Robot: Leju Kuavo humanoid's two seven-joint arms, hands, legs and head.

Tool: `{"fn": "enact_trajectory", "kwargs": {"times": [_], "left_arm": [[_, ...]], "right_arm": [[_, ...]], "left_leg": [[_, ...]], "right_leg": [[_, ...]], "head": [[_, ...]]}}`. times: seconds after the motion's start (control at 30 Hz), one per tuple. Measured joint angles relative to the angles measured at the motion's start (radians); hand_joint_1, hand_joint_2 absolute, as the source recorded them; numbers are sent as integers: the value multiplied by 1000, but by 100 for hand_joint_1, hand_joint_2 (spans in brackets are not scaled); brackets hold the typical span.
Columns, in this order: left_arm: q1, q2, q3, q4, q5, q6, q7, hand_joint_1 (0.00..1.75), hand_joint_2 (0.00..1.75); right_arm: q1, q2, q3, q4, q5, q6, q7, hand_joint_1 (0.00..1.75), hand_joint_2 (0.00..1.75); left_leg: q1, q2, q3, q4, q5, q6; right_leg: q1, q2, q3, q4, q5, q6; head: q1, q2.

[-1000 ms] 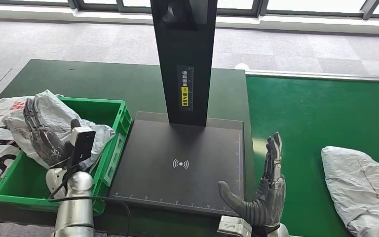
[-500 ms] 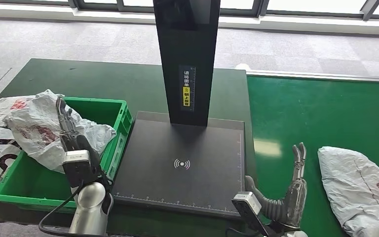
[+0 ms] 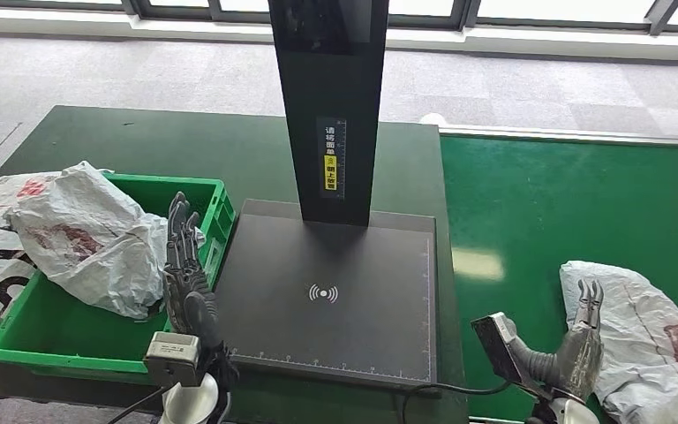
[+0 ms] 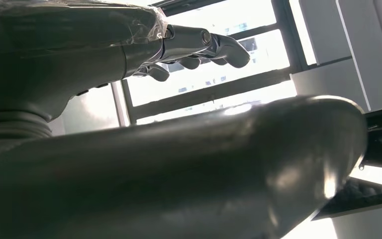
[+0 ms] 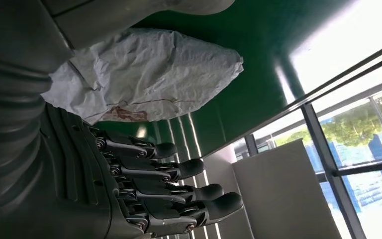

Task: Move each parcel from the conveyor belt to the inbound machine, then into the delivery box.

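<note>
Grey fingers spread and holding nothing, the right hand stands upright beside a white parcel on the green belt. Across the black scanner pad, the left hand, likewise released, rises by the green box, where another parcel lies.

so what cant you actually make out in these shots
- Parcel on the conveyor belt: cut off by the head view's lower right edge; right hand covers its near side.
- Whether that hand touches it: cannot tell.
- Green box floor: partly hidden under the white parcel.
- Inbound machine label: too small to read.
- Left hand: the left wrist view is mostly blocked by its blurred thumb.
</note>
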Motion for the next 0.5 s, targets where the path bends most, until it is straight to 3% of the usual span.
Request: {"fn": "enact_trajectory", "kwargs": {"times": [0.17,0.33,0.5], "left_arm": [[5,2,0,-6,-25,0,0,0,0],[5,6,-1,-6,-26,0,0,0,0],[5,8,-1,-6,-26,0,0,0,0]], "right_arm": [[-69,-54,-37,131,7,127,103,0,175],[-141,-113,-67,296,8,118,133,0,175],[-168,-137,-78,367,7,119,136,0,175]], "left_leg": [[0,1,0,0,0,0],[-1,0,0,0,0,1],[-1,0,0,1,0,1]], "right_leg": [[0,1,0,0,0,0],[-1,1,0,0,1,1],[-1,1,0,0,1,1]], "head": [[0,0],[0,0],[0,0]]}}
